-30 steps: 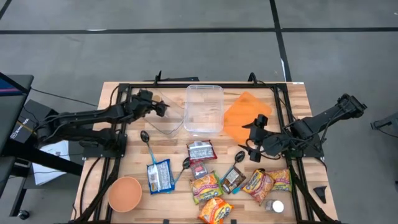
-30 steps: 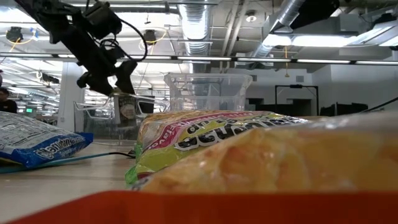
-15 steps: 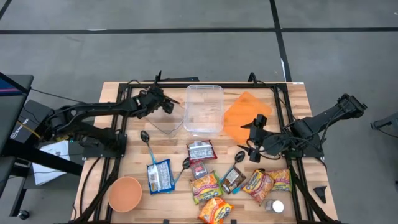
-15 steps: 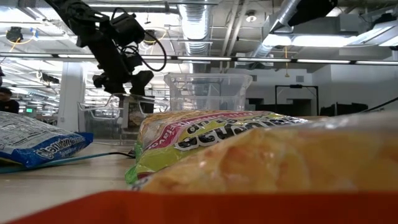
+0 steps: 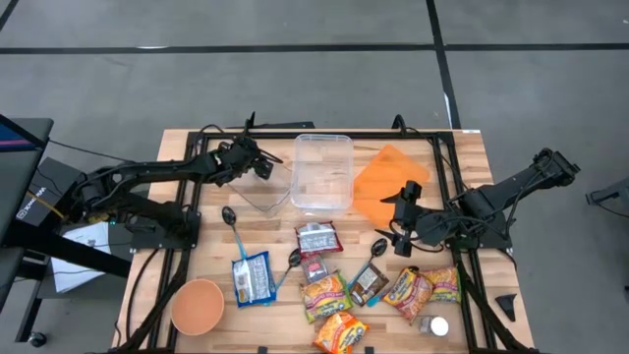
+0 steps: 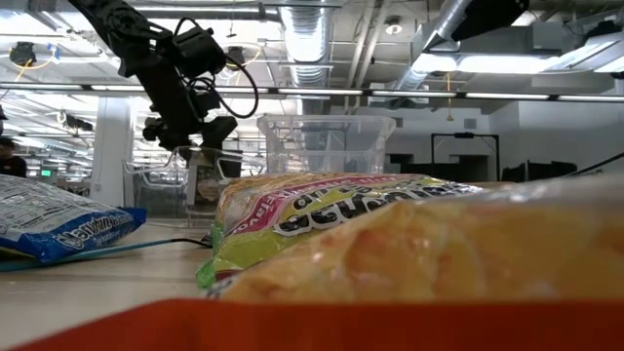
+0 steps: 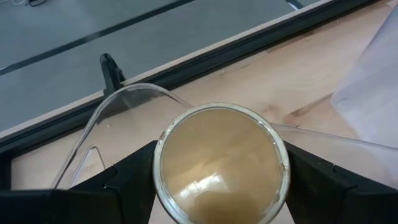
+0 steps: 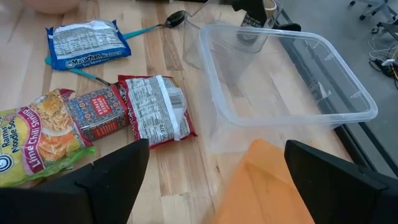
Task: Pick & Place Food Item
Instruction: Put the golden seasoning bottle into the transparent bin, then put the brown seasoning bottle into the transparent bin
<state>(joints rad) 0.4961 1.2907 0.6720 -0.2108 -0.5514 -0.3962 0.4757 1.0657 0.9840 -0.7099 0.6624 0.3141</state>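
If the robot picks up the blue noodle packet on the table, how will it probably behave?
The blue noodle packet looks like a thin, crinkled film bag, so it would probably flex and sag at the edges. It seems light for its size. Its glossy wrapper may slip between the fingers, and the noodles inside could crack if squeezed hard.

At the far middle of the bench (image 5: 462,147) stands the large tub (image 5: 322,173), with a smaller tub (image 5: 263,192) touching its left side and a flat lid (image 5: 390,183) just to its right. The left claw (image 5: 257,163) hangs over the smaller tub's far edge, closed round a jar (image 7: 221,163). The right claw (image 5: 401,218) waits with jaws apart at the lid's near edge. Nearer lie three spoons, one (image 5: 234,222) to the left, and a cluster of packets (image 5: 339,285), with one packet (image 5: 253,277) left of them. A bowl (image 5: 198,306) sits at the near left corner.
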